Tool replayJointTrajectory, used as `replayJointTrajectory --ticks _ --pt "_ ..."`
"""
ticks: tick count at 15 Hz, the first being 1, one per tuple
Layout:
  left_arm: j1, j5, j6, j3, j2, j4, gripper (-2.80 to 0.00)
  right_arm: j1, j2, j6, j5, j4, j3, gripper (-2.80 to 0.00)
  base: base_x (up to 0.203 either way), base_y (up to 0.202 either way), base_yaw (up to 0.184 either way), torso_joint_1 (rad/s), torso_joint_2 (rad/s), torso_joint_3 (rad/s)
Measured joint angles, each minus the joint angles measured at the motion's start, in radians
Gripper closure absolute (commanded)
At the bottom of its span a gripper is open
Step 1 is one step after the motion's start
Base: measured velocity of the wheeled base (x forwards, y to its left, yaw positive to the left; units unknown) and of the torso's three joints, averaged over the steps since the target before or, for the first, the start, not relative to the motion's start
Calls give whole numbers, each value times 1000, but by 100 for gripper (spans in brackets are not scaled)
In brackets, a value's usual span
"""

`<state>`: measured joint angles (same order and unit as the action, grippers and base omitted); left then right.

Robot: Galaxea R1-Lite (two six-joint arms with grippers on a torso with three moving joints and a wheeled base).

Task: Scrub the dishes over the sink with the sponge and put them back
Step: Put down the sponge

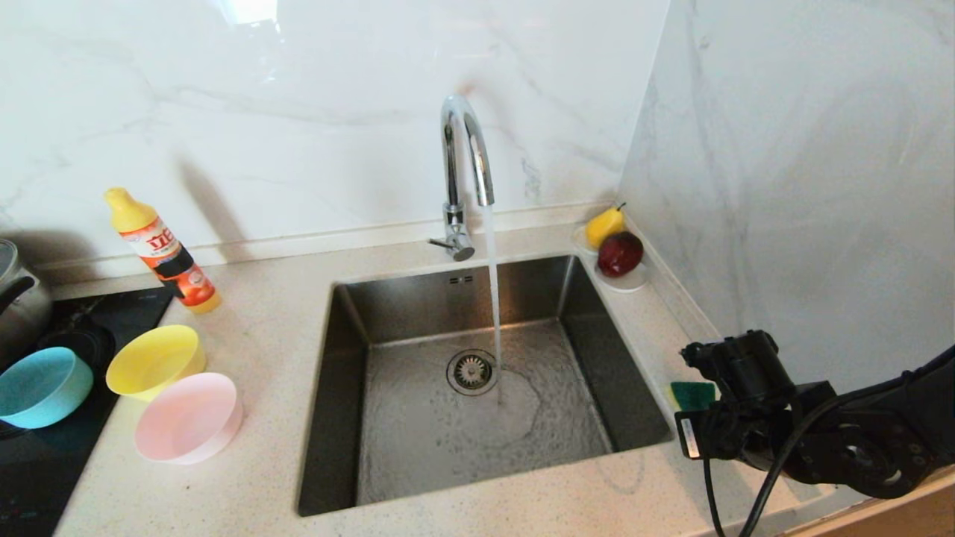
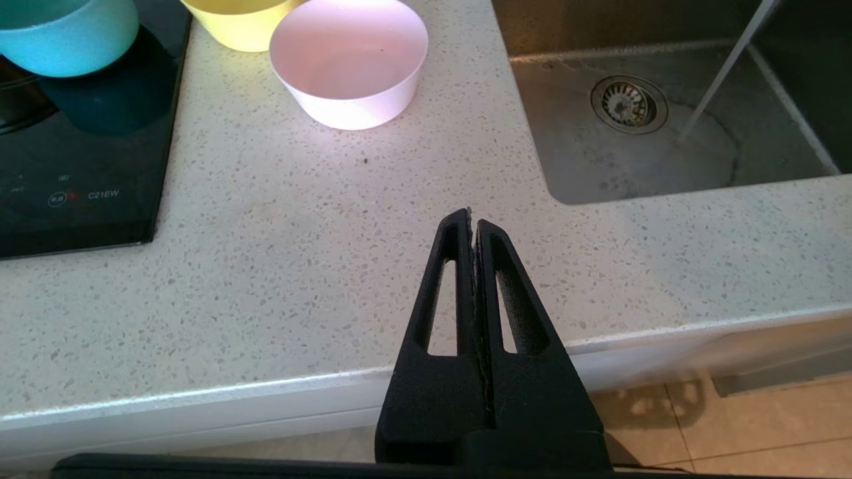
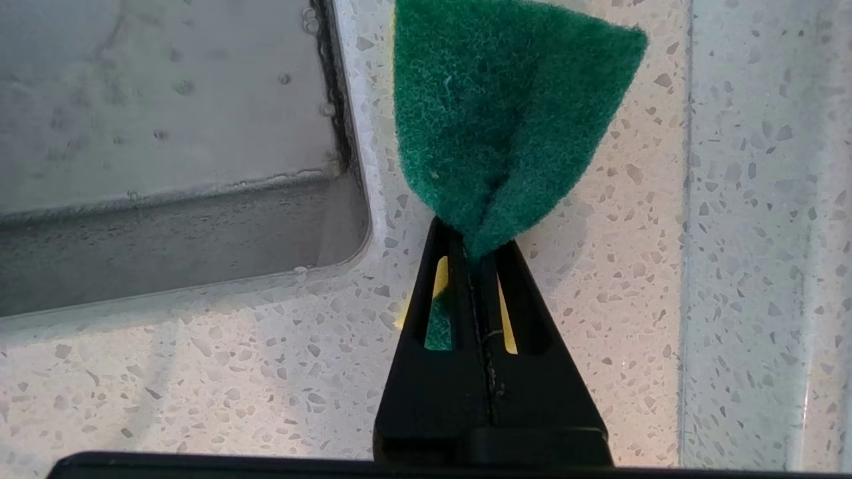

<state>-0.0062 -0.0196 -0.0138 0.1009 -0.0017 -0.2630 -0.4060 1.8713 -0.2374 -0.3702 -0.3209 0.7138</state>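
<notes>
The right gripper point(image 3: 474, 256) pinches the sponge point(image 3: 506, 126) on the counter right of the sink point(image 1: 477, 388), green face up, long axis pointing away from the fingers. Only the left wrist view shows the left gripper point(image 2: 474, 223), closed, empty.

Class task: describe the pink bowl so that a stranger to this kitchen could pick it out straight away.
Start at the steel sink under the running faucet and look along the speckled counter on the robot's left. Three small round bowls cluster there by the black cooktop. The pink bowl stands nearest the front edge, beside the yellow bowl; the teal bowl sits on the cooktop.
</notes>
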Motion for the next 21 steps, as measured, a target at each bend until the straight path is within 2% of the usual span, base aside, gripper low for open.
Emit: replayJointTrajectory --ticks 4,5,14,21 --pt "0 0 0 0 0 0 0 8 -6 -1 0 0 -4 0 0 0 0 0 0 0" --pt "0 0 0 0 0 0 0 13 -6 -2 0 -1 -6 -280 0 0 0 0 0 0" --pt "0 0 0 0 0 0 0 11 -18 -7 1 2 0 -280 0 0 0 0 0 0" --pt "0 0 0 0 0 0 0 -43 -18 -23 -7 -20 -6 -280 0 0 0 0 0 0"
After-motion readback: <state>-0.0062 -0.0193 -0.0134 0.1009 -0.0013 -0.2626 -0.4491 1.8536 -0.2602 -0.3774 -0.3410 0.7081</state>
